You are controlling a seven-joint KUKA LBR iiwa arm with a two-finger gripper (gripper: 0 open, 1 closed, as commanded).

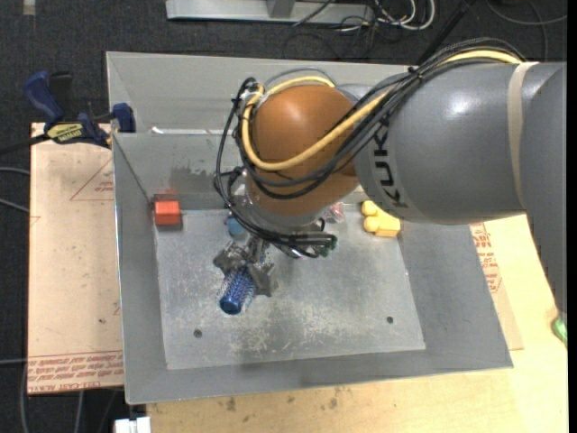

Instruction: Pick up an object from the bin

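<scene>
below and to the right of the red block [167,212], in the camera view, a blue ribbed cylinder [235,294] lies tilted on the grey floor of the bin [297,341], with its lower end pointing away from the block. the gripper [245,271] is at the upper end of this cylinder, the end nearer to the red block. its dark fingers [262,279] are close together on both sides of that end and, as far as i can judge, they are clamped on it. the round orange cover [302,138] of the wrist stands above, to the right of the red block. a yellow piece [380,220] lies well apart, far to the right of the red block and near the same height.

the hold looks to me not so safe. the fingers take the cylinder only near one end, so the long free part may hang down and turn when the arm lifts. the ribbed round surface can also roll between the pads and slip out. i cannot tell if the lower end touches the floor; if it does, a lift to the side may drag it out of the hold.
</scene>
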